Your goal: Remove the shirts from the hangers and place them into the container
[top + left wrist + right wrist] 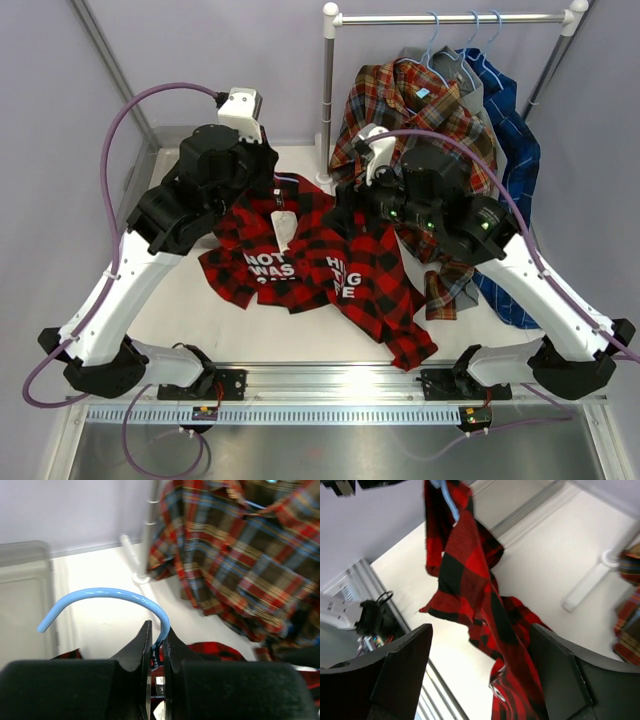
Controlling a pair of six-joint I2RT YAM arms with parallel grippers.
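The left gripper (157,652) is closed on the hook of the hanger (110,594). The right gripper (480,630) stands open near the red shirt (340,270), at the centre of the top view. With nothing holding the cloth, it may stay caught on the hanger. The bench (180,320) is white and smooth, the walls (60,120) are pale violet, and the container (25,575) is at the left of the left wrist view.

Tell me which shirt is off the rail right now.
The red-black plaid shirt with white lettering, spread over the table. The orange-red-blue plaid shirt, grey shirt and blue plaid shirt hang from the rail.
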